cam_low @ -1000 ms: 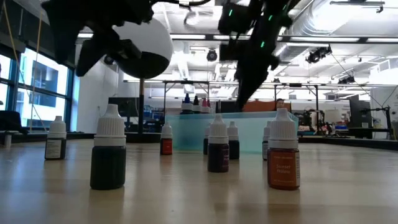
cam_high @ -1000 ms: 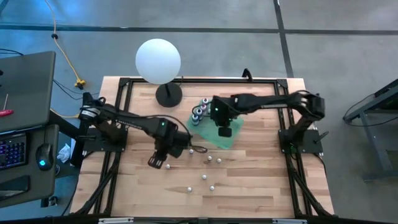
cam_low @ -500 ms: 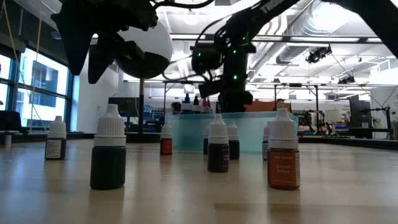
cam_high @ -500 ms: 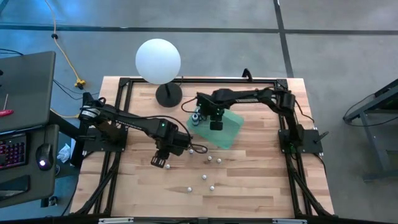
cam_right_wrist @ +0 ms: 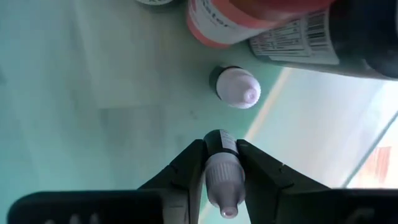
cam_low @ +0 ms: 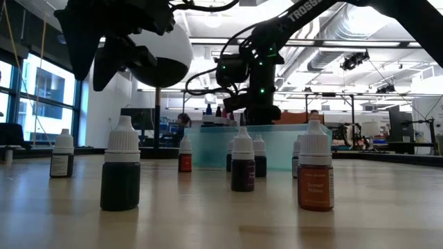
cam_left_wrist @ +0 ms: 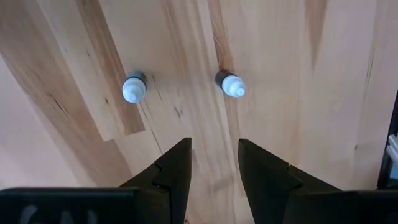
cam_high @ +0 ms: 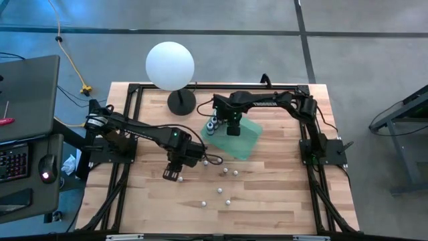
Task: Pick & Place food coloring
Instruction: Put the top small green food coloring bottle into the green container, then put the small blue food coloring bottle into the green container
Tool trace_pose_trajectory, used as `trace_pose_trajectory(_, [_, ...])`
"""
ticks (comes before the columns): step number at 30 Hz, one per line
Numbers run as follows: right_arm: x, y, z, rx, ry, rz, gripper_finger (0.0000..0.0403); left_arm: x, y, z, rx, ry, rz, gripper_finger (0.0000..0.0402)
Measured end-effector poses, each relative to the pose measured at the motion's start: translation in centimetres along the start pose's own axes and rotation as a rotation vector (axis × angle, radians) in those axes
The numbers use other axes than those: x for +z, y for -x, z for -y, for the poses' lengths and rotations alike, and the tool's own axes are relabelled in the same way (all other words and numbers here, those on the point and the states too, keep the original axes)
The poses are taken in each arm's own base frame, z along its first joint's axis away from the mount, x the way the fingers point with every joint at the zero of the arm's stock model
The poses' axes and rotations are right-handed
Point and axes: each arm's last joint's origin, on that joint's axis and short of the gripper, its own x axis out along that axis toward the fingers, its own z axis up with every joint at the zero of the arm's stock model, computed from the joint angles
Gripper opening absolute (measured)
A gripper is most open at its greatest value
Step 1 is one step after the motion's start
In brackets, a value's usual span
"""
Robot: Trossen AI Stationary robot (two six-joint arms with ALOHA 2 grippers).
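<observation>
Right gripper (cam_high: 232,127): one second ago over the middle of the green tray (cam_high: 249,142), right of centre in the high view; now shifted up and left to the tray's upper-left part, beside the bottles clustered there (cam_high: 213,122); the right arm's elbow has swung from far right toward the table's upper edge; only slight drift in the last half second.
Left gripper (cam_high: 172,175): moved a touch right and down, lower left of centre.
</observation>
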Motion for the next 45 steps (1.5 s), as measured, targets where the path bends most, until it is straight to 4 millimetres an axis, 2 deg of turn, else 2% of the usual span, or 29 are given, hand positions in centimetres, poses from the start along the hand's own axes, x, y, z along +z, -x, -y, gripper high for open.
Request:
trace_pose_trajectory(6, [0.0,0.0,0.0,0.002,-0.001,0.002,0.0084,0.0,0.0,0.0,0.0,0.01,0.0,0.0128])
trace_pose_trajectory(16, [0.0,0.0,0.0,0.013,-0.003,0.007,0.0115,0.0,0.0,0.0,0.0,0.013,0.001,0.0128])
trace_pose_trajectory(21, [0.0,0.0,0.0,0.014,-0.002,0.002,0.0118,0.0,0.0,0.0,0.0,0.013,0.001,0.0128])
trace_pose_trajectory(26, [0.0,0.9,-0.5,-0.01,0.019,-0.054,0.0118,0.0,0.0,0.0,0.0,0.012,0.004,0.0128])
trace_pose_trajectory(32, [0.6,4.5,-1.7,-0.1,0.095,-0.155,0.0118,0.7,0.0,0.0,0.001,0.021,0.067,0.0128])
trace_pose_trajectory(39, [1.1,10.9,-3.3,-0.191,0.131,-0.227,0.0119,0.9,0.1,0.0,-0.001,0.121,0.096,0.0128])
trace_pose_trajectory(42, [0.4,14.0,-3.6,-0.177,0.101,-0.168,0.0119,1.0,0.0,0.2,0.015,0.176,0.101,0.0128])
trace_pose_trajectory(45, [-1.6,17.0,-3.2,-0.083,0.065,-0.044,0.0119,1.1,0.0,0.4,0.079,0.214,0.118,0.0128])
